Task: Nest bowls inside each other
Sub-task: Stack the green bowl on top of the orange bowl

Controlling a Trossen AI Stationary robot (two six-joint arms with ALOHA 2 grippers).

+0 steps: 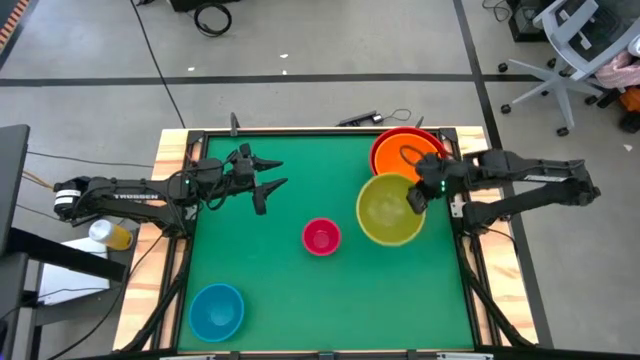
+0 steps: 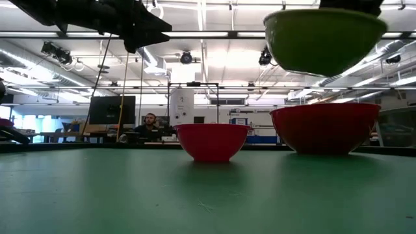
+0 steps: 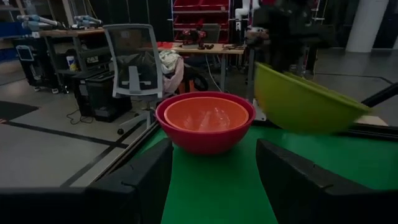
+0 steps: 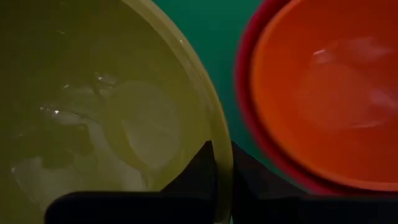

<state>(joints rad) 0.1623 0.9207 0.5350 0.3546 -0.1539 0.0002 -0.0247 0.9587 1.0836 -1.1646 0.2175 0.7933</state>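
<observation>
My right gripper (image 1: 416, 199) is shut on the yellow-green bowl (image 1: 388, 210), which hangs in the air at the table's right, just near of the red bowl (image 1: 390, 143). The red bowl stands on its base with the orange bowl (image 1: 412, 155) nested inside. A small magenta-pink bowl (image 1: 321, 237) stands mid-table and a light blue bowl (image 1: 216, 310) at the near left. My left gripper (image 1: 279, 172) hovers open above the table's left part, pointing level toward the red bowl (image 3: 205, 134). My right gripper pinches the yellow-green bowl's rim (image 4: 222, 146) on the side toward the table's right, one finger (image 4: 202, 168) inside the bowl and one outside. The fingers slant down from above and from the right. The bowl (image 2: 324, 40) is lifted clear of the table, mouth up and tilted.
Black metal rails frame the green mat (image 1: 300, 290). Open mat lies between the magenta-pink bowl and the near edge. A person sits in the room beyond the far edge (image 2: 151, 123), and an office chair (image 3: 134, 62) stands off the table.
</observation>
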